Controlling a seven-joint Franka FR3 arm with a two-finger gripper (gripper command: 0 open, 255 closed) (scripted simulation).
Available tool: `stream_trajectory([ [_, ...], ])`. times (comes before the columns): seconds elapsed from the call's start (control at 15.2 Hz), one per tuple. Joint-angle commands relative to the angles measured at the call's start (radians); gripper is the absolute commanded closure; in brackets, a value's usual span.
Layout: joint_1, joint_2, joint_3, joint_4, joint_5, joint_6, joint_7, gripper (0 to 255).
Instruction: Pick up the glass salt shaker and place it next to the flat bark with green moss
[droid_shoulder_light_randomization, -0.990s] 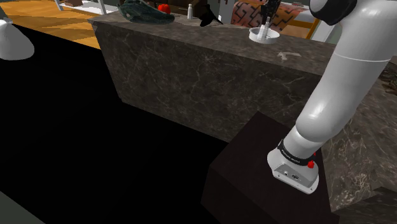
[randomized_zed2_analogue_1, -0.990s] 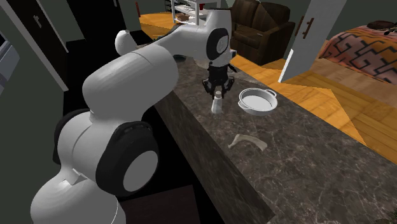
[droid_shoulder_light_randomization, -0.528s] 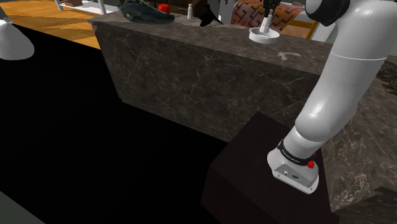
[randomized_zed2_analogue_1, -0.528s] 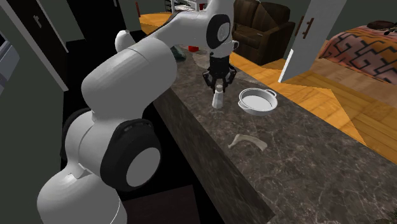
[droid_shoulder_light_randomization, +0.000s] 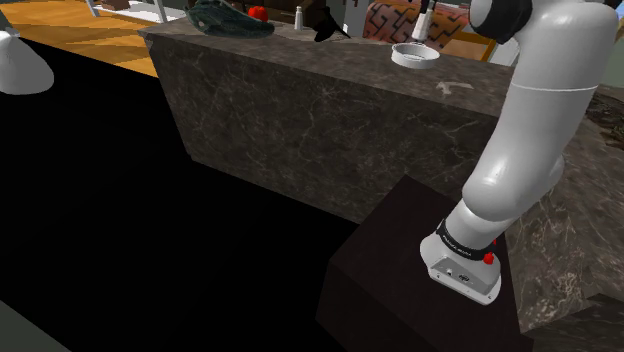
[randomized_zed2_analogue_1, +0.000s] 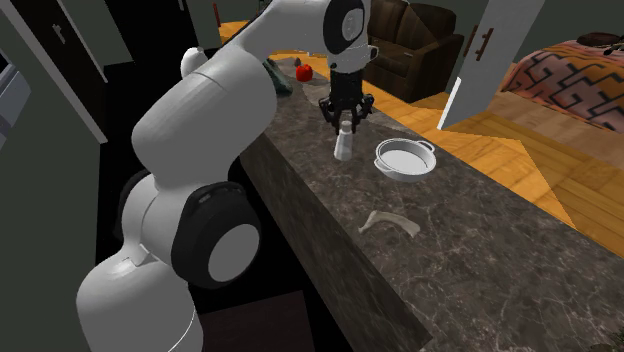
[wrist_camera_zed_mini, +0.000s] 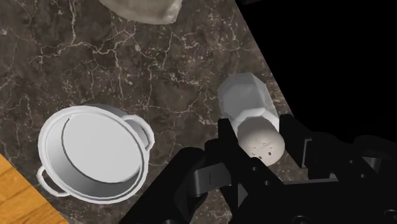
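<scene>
Dark marble counter carries a white two-handled pot beside the salt shaker, which the gripper clasps; the arm partly hides the bark.

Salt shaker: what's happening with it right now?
The Franka's claw is shut on the pale salt shaker, clasping it near its cap. The shaker looks lifted just off the dark marble counter, beside a white two-handled pan. The flat bark with green moss lies at the counter's end toward the shoulder view's right, so the shaker is not yet placed next to it.
</scene>
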Motion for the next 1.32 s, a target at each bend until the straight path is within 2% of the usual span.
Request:
stream_trajectory([
  [0.0,0.007,-0.035,-0.005,-0.037,-0.019,0.006,-0.008,255],
  [0.26,0.032,-0.187,-0.024,-0.219,-0.105,0.062,-0.033,255],
  [0.53,0.03,-0.317,-0.035,-0.352,-0.182,0.091,-0.058,255],
  [0.86,0.004,-0.455,-0.049,-0.471,-0.266,0.105,-0.101,255],
  [1.25,-0.044,-0.586,-0.076,-0.564,-0.349,0.103,-0.173,255],
])
